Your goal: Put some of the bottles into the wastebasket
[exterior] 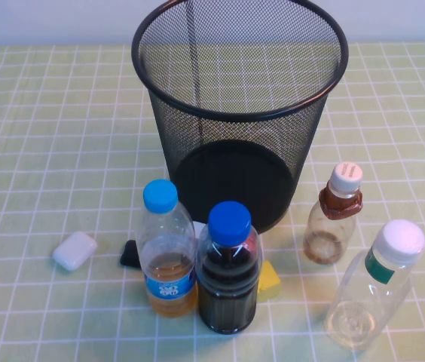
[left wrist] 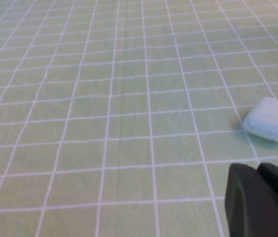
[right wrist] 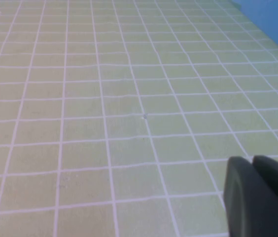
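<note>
The wastebasket point(exterior: 197, 143), a tall black wire-mesh bin, stands upright at the middle back of the table. The smaller clear bottle with a brown neck sleeve point(exterior: 334, 219) stands to its right. The larger clear bottle with a green neck band point(exterior: 374, 290) stands nearer, at the front right. Both have white caps. Neither gripper shows in the high view. My left gripper point(left wrist: 256, 168) is shut and empty over bare tablecloth, near a white case. My right gripper point(right wrist: 251, 160) is shut and empty over bare tablecloth.
A light-blue-capped bottle of amber liquid point(exterior: 166, 253) and a blue-capped bottle of dark liquid point(exterior: 229, 271) stand in front of the bin. A white case point(exterior: 74, 250) lies at the left, also in the left wrist view point(left wrist: 271, 119). A yellow block point(exterior: 268, 280) and a small black object point(exterior: 130, 253) lie by the bottles.
</note>
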